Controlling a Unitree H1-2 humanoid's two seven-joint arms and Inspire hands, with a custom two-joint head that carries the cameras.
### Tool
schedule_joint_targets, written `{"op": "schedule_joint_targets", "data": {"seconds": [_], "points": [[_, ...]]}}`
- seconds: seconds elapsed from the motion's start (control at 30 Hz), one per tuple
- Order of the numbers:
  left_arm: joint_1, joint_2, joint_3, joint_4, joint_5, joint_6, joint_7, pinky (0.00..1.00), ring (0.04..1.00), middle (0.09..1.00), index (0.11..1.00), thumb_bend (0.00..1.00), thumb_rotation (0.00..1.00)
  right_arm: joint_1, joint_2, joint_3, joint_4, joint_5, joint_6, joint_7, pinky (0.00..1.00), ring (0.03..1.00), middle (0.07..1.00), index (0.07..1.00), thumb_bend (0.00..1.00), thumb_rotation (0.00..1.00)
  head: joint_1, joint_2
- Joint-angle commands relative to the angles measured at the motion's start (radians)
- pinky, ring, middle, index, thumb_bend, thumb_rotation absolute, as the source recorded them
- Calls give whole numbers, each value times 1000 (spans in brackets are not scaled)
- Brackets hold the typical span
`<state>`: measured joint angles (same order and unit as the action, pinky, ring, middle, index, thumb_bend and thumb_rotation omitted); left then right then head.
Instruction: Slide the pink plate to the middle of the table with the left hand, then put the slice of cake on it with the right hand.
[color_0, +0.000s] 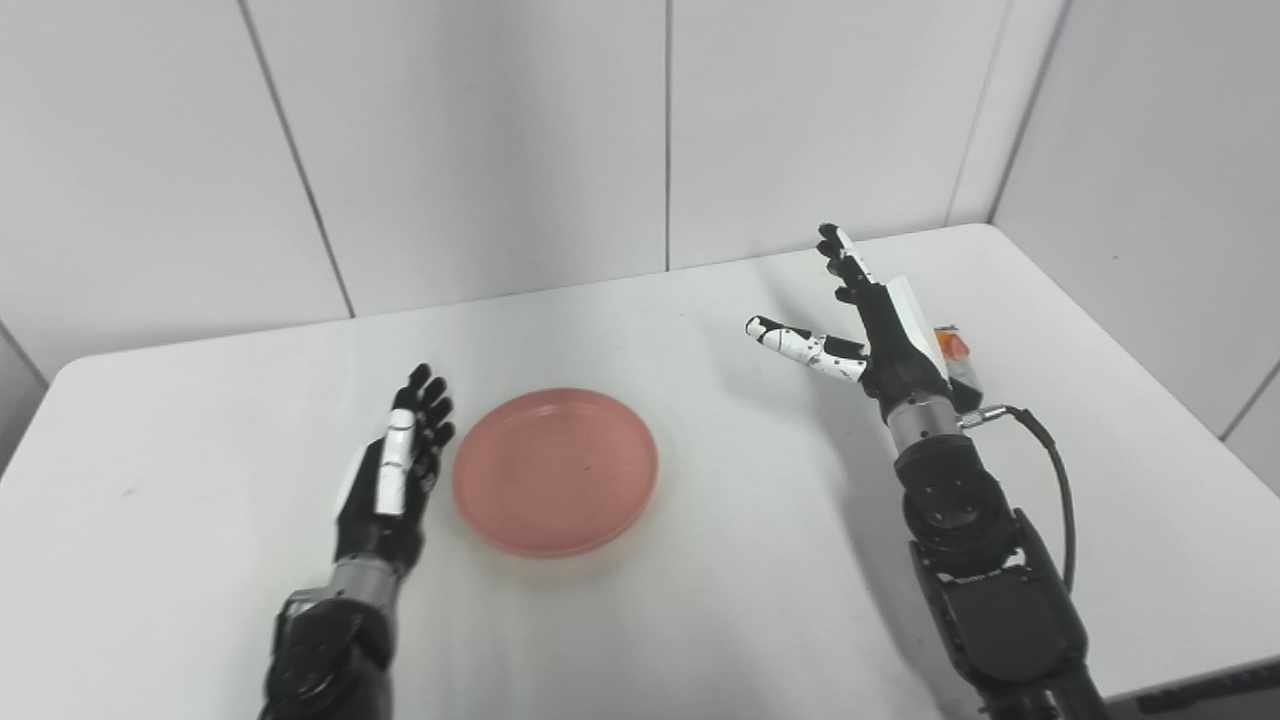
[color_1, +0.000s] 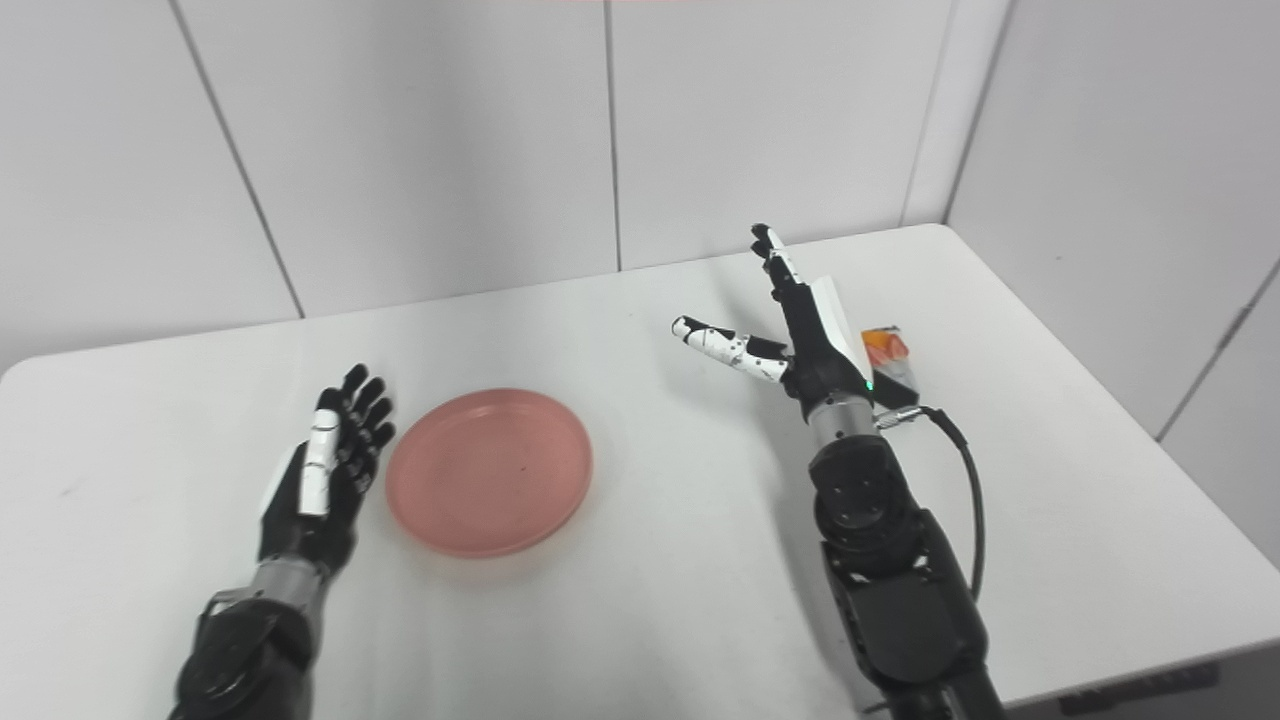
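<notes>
While one pink plate (color_0: 555, 470) lies mid-table, left hand (color_0: 392, 475) rests just beside its left rim, fingers spread; right hand (color_1: 800, 335), fingers splayed, partly blocks one cake slice (color_1: 888, 358) far right.

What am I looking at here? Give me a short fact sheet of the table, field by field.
surface: white table
plate: pink plate, empty, near the table's middle
cake: slice of cake, on the table behind the right robot hand, mostly hidden
left robot hand: left hand open, beside the plate's left rim
right robot hand: right hand open, fingers spread, holding nothing
</notes>
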<state>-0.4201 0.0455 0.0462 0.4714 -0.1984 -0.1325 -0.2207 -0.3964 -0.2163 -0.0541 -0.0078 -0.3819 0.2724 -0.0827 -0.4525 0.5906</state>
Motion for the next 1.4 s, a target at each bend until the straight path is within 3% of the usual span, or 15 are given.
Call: {"op": "schedule_joint_targets", "data": {"seconds": [0.0, 0.27, 0.53, 0.77, 0.93, 1.13, 1.37], "points": [[19, 11, 11, 50, -18, -54, -29, 1000, 1000, 1000, 1000, 629, 1000, -55, -12, -13, -16, -27, 10, -40, 852, 905, 924, 936, 644, 414, -17, -3], [-5, 32, 23, 116, -51, -76, -84, 1000, 1000, 1000, 1000, 705, 1000, -81, -45, -2, 17, -154, 101, -91, 819, 901, 931, 934, 676, 432, -92, -22], [-8, 37, 47, 126, -79, -76, -98, 1000, 1000, 1000, 1000, 640, 1000, -91, -49, -22, 55, -165, 91, -152, 815, 898, 926, 925, 687, 369, -113, -25], [-7, 43, 42, 125, -68, -76, -98, 1000, 1000, 1000, 1000, 628, 1000, -90, -75, -16, 67, -212, 121, -177, 809, 906, 931, 926, 697, 315, -114, -25], [4, 35, 39, 87, -68, -52, -88, 1000, 1000, 1000, 1000, 612, 1000, -90, -89, -32, 76, -206, 132, -179, 805, 899, 927, 921, 715, 301, -111, -20], [3, 34, 37, 97, -63, -62, -85, 1000, 1000, 1000, 1000, 622, 1000, -89, -128, -6, 97, -246, 184, -156, 821, 896, 916, 906, 747, 287, -112, -20], [11, 33, 29, 63, -54, -44, -80, 1000, 1000, 1000, 1000, 631, 1000, -87, -147, -3, 128, -258, 196, -123, 933, 923, 929, 909, 743, 256, -108, -17]]}}
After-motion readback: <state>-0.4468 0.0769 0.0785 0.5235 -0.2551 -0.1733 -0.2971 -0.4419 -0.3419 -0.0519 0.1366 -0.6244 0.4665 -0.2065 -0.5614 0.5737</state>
